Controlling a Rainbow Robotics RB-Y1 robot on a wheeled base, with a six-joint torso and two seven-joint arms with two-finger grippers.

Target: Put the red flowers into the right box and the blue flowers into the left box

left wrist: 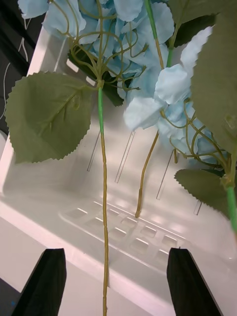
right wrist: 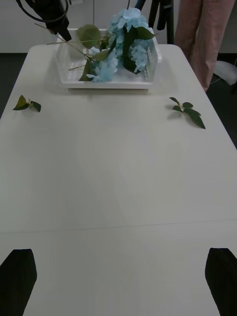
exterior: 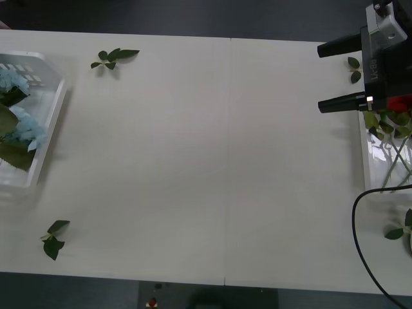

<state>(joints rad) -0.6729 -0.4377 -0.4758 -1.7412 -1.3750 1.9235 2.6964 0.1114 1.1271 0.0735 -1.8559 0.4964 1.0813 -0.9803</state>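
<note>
Black fingers (left wrist: 47, 281) of the left pincer (left wrist: 113, 284) spread wide over the left box (left wrist: 59, 197) holding blue flowers (left wrist: 148, 106); right pincer (exterior: 340, 74) gapes wide above the right box (exterior: 373, 167).

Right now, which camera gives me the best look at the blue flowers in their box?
The right wrist view: it looks across the table and shows the whole left box with the blue flowers heaped inside. The left wrist view sits right over them, showing stems, leaves and petals close up. The front view catches part of them at its left edge.
</note>
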